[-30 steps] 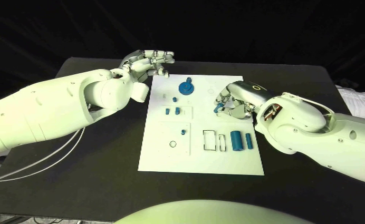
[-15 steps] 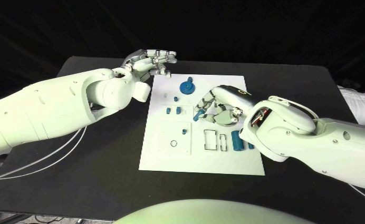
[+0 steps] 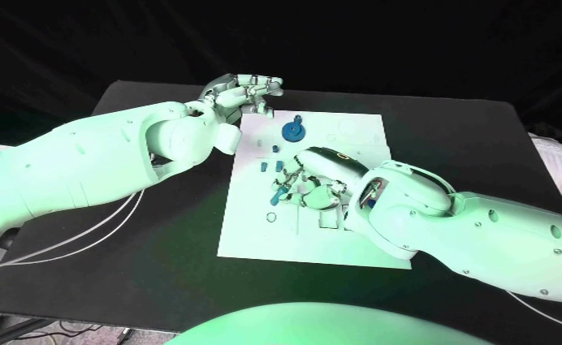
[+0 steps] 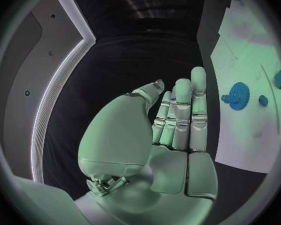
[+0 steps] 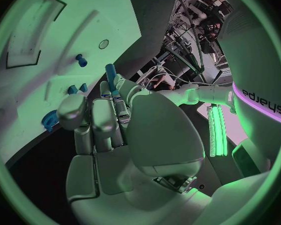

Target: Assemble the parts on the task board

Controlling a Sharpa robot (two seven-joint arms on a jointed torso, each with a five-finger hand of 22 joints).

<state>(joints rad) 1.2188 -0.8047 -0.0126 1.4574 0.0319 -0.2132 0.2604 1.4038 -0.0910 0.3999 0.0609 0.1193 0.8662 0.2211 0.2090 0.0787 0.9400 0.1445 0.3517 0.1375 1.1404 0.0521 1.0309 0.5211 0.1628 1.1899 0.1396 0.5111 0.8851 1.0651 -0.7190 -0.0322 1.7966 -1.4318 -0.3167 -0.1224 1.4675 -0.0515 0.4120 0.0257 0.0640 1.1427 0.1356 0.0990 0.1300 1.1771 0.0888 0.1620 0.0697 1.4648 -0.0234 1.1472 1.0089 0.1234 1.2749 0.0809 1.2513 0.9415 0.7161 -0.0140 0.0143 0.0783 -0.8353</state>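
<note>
Parts of blue plastic sit on the white task board, which lies as a tall rectangle in the middle of the head view. One of them, a slim blue peg, is pinched in the right hand over the board's left-centre; its long axis runs diagonally from lower left to upper right in the frame, and in the right wrist view the same peg sticks out past the fingertips, pointing away from the palm toward the board. The right arm enters from the lower right corner and reaches diagonally up and left, the hand's back turned upward and its fingers curled down around the peg. A blue gear rests on the upper part of the board, and small blue pieces lie just above the right hand. The left hand hovers at the board's upper left corner, above the table edge; the left wrist view shows its fingers nearly straight, side by side, holding nothing, with the gear off to the frame's right.
</note>
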